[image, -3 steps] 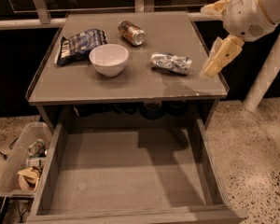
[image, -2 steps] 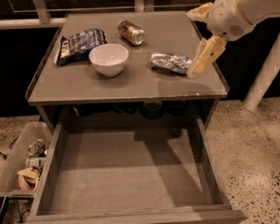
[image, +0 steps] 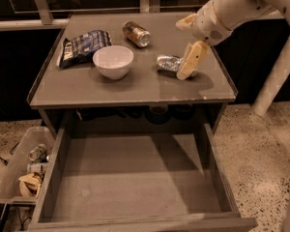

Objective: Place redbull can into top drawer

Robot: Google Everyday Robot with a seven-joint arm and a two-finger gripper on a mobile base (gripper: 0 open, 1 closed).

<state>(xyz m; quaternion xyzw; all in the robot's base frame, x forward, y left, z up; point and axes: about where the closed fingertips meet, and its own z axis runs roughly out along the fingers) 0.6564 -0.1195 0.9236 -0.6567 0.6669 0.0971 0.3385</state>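
Observation:
The redbull can (image: pixel 166 63) lies on its side on the grey table (image: pixel 135 88), right of centre. My gripper (image: pixel 188 40) hangs over the can's right end with its fingers spread open. The near finger (image: pixel 191 59) covers the can's right end, and the far finger (image: pixel 185 21) is well behind it. I cannot tell whether the near finger touches the can. The top drawer (image: pixel 130 178) is pulled open below the table front and holds nothing.
A white bowl (image: pixel 113 61), a dark blue chip bag (image: pixel 82 45) and a brown-gold can (image: pixel 137 34) sit on the table's left and back. A clear bin of trash (image: pixel 24 166) stands on the floor left of the drawer. A white post (image: pixel 275 74) rises at the right.
My gripper has moved left from beside the table's right edge, and its near finger is now over the redbull can's right end. The can and the drawer have not moved.

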